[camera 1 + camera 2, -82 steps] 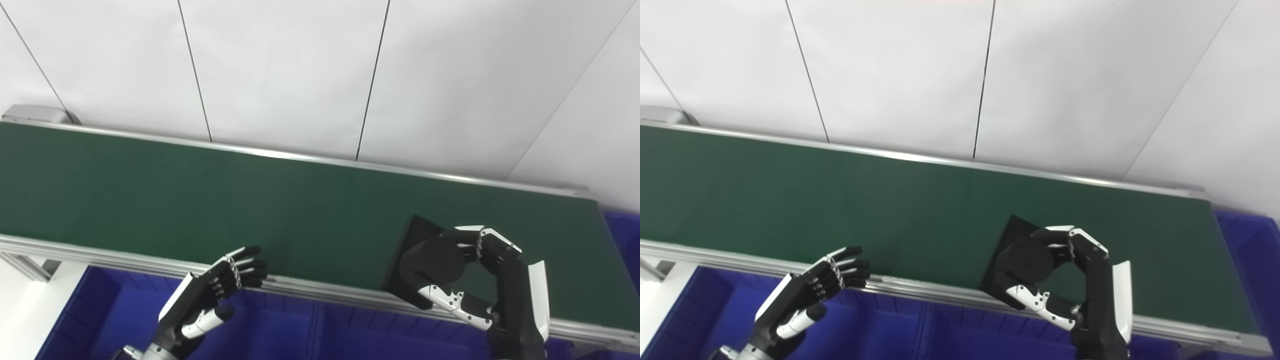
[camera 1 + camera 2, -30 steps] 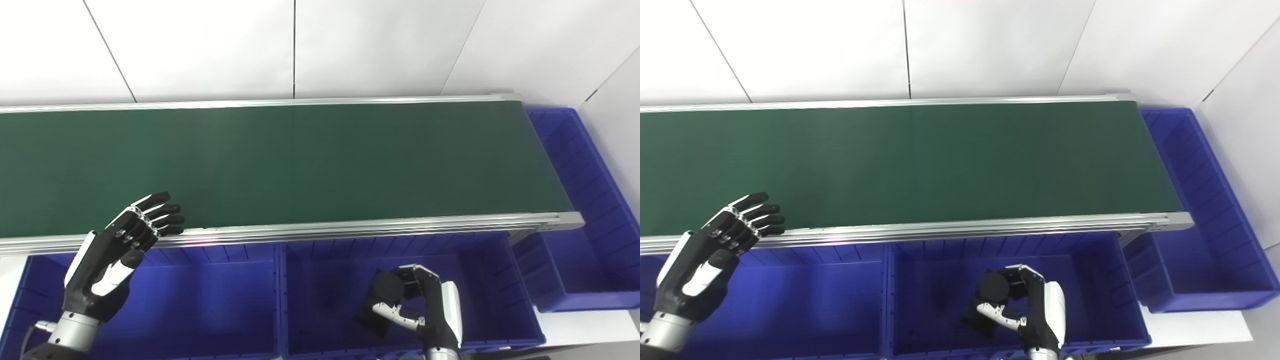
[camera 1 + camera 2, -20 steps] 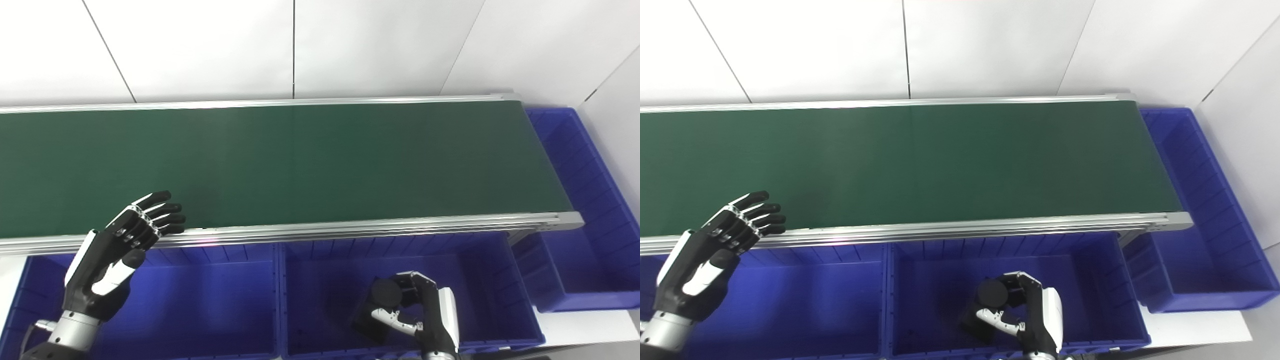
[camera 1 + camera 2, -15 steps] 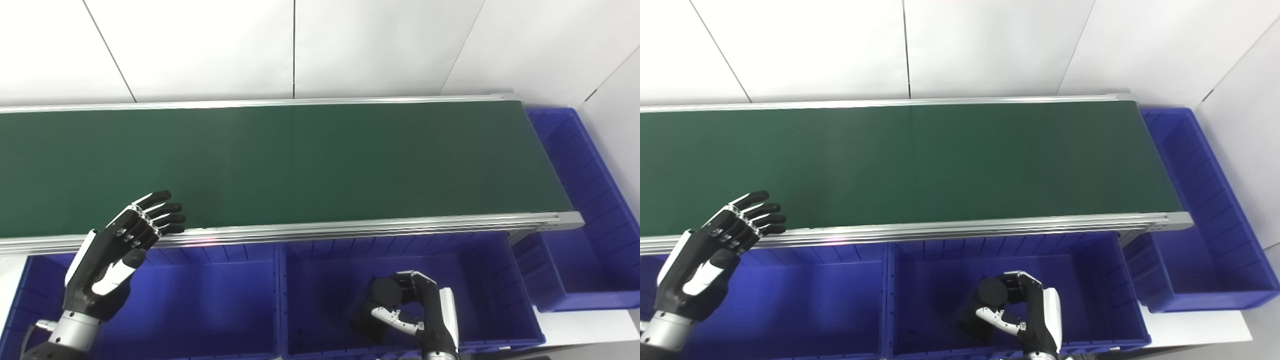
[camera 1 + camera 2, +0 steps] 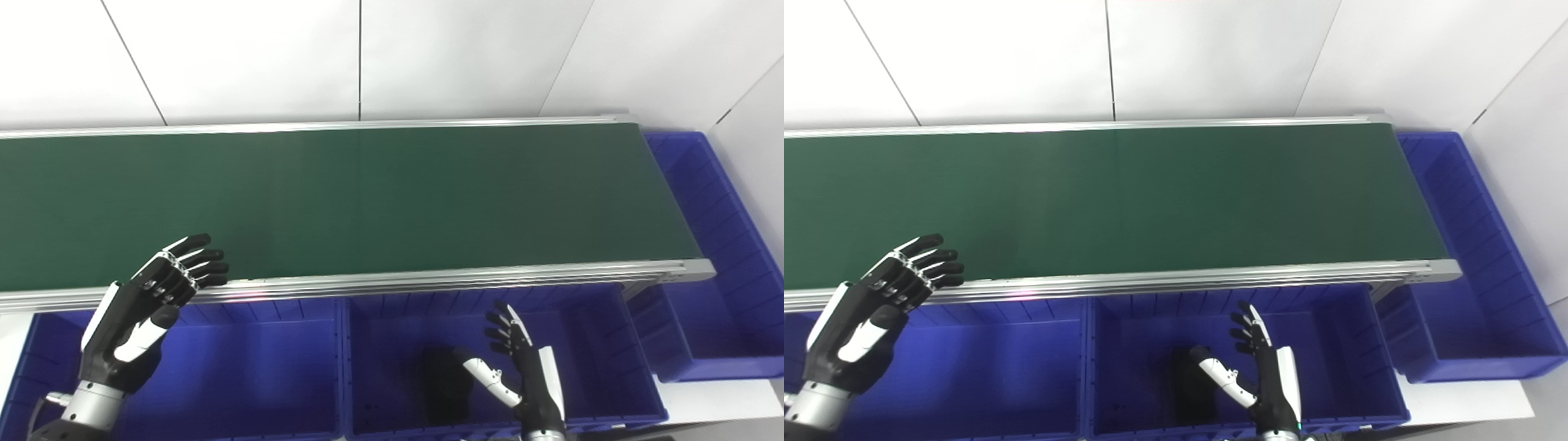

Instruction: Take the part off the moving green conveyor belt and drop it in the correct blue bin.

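The black part (image 5: 446, 384) lies on the floor of the middle blue bin (image 5: 603, 343), just left of my right hand (image 5: 520, 373). That hand is open over the bin, fingers spread upward, thumb reaching toward the part without holding it. My left hand (image 5: 150, 300) is open too, fingers apart, hovering at the near rail of the green conveyor belt (image 5: 367, 196) above the left blue bin (image 5: 245, 367). The belt carries nothing.
A third blue bin (image 5: 723, 275) stands past the belt's right end. The belt's aluminium rail (image 5: 429, 282) runs above the bins' far walls. A white wall rises behind the belt.
My right hand has opened and let go of the black part, which now lies in the middle bin. Before that it carried the part from the belt down into the bin. The left hand stayed.
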Controlling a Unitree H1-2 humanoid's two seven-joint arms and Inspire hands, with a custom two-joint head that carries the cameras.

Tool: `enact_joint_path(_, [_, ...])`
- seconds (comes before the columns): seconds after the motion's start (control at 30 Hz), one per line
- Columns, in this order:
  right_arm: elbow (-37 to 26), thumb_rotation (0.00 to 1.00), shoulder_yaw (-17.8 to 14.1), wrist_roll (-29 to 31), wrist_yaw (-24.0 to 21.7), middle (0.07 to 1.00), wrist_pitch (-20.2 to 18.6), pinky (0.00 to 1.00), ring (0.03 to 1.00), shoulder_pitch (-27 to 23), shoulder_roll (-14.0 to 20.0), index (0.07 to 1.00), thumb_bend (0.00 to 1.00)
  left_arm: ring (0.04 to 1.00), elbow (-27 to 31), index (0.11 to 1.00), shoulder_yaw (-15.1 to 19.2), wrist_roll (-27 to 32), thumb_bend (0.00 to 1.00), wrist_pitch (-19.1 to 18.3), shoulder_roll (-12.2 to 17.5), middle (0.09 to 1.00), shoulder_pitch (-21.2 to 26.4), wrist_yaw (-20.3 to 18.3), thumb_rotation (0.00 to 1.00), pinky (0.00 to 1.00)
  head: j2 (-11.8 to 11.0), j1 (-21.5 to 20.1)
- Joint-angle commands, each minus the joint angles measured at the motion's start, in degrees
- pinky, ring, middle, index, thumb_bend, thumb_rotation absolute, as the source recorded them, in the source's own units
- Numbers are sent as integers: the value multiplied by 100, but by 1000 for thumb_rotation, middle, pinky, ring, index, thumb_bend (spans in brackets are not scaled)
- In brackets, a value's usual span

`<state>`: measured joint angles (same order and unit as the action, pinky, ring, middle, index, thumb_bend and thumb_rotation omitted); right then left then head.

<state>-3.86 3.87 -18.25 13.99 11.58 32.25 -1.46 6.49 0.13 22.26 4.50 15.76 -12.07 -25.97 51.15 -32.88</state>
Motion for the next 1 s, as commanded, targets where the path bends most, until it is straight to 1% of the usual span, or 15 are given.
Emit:
enact_joint_path(0.0, [-540,581,48,-19,-71,842,47,729,789,104,-48,907,683,716,139,804,18,19,906,112,19,750,32,-24,554,696,-8,1])
enact_joint_path(0.1, [-1015,559,125,-74,-134,831,10,710,784,169,-79,894,674,716,149,803,10,-7,904,116,-6,749,8,-9,550,696,-42,133])
enact_joint_path(0.27, [-1818,576,357,-223,-353,809,-1,703,768,146,-101,861,692,716,151,807,-14,-74,910,120,-65,748,-28,16,562,697,-121,425])
enact_joint_path(0.33, [-2121,567,504,-252,-505,803,-60,699,764,48,-105,851,697,718,120,810,-42,-116,905,204,-95,750,-34,1,563,698,-161,543])
enact_joint_path(0.37, [-2226,535,566,-217,-581,799,-83,690,762,-6,-102,844,689,718,105,813,-60,-154,903,254,-116,751,-40,3,566,696,-204,663])
enact_joint_path(0.4, [-2286,522,602,-190,-633,798,-100,688,762,-40,-99,840,688,718,95,815,-72,-181,903,287,-129,752,-44,6,570,696,-204,663])
enact_joint_path(0.43, [-2395,515,696,-201,-751,797,-187,686,762,-126,-98,838,688,719,85,816,-88,-223,903,336,-155,753,-54,16,571,696,-240,784])
enact_joint_path(0.5, [-2537,535,831,-247,-920,797,-324,691,764,-257,-103,834,697,716,72,820,-115,-312,909,421,-194,753,-70,42,581,695,-274,882])
enact_joint_path(0.73, [-2519,532,1175,-318,-1165,784,-468,695,749,-634,-237,818,716,719,90,831,-226,-601,911,633,-348,762,-183,131,613,693,-442,1288])
enact_joint_path(0.77, [-2489,535,1225,-345,-1190,783,-451,693,748,-674,-237,818,715,720,104,832,-246,-635,908,642,-366,763,-213,145,614,693,-495,1448])
enact_joint_path(0.8, [-2469,545,1260,-363,-1203,785,-441,692,748,-701,-233,819,710,723,114,834,-259,-659,910,646,-379,767,-233,156,615,696,-495,1448])
enact_joint_path(0.83, [-2445,551,1317,-353,-1244,786,-447,692,748,-744,-223,820,707,725,141,835,-278,-707,911,645,-404,769,-265,179,616,698,-554,1618])
enact_joint_path(0.87, [-2430,555,1357,-345,-1270,789,-454,699,754,-774,-216,824,699,727,160,835,-290,-742,915,645,-422,769,-287,195,618,700,-554,1618])
enact_joint_path(0.93, [-2355,561,1441,-311,-1325,790,-462,701,755,-866,-228,825,701,732,227,838,-338,-804,916,615,-464,773,-346,221,617,707,-632,1879])
enact_joint_path(0.97, [-2301,562,1465,-295,-1338,790,-450,699,754,-911,-233,824,699,734,247,840,-362,-826,916,615,-476,775,-369,230,616,710,-638,1903])
